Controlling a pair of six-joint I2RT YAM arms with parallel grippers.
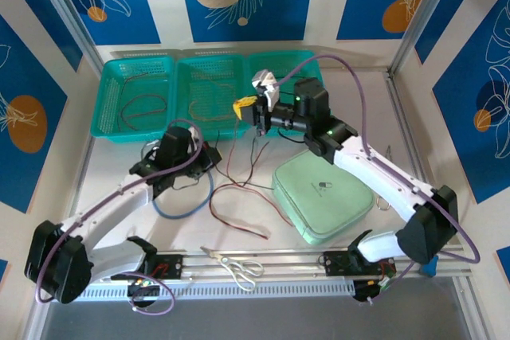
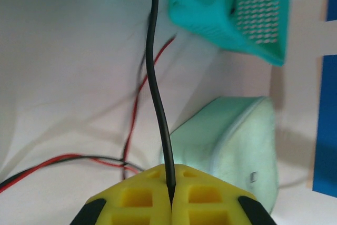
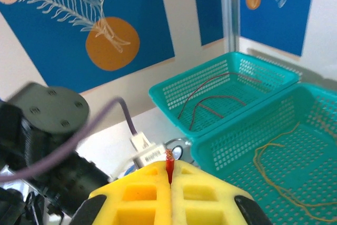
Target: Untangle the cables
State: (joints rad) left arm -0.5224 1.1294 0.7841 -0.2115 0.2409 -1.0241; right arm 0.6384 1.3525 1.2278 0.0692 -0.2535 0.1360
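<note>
Left gripper [image 2: 171,185]: yellow fingers pressed together on a thin black cable [image 2: 157,98], which runs from the fingertips toward the far teal baskets. The gripper sits low over the white table [image 1: 103,166], left of centre. Right gripper [image 3: 170,175]: yellow fingers closed on the end of a thin red cable [image 3: 169,160], raised over the near right corner of the middle teal mesh basket [image 1: 185,77]. Loose red and black cables [image 1: 239,201]: lying in open loops on the table between the two arms, just left of the case. Thin tan-yellow cable [image 1: 209,107]: coiled inside the middle basket. Red thin cable [image 1: 137,109]: looped inside the left teal mesh basket [image 1: 107,89]. Mint-green zipped case [image 1: 323,197]: flat on the table, right of centre. Blue tube loop [image 1: 177,211]: on the table beneath the left arm. Silver scissors [image 1: 239,268]: at the near edge, between the arm bases.
</note>
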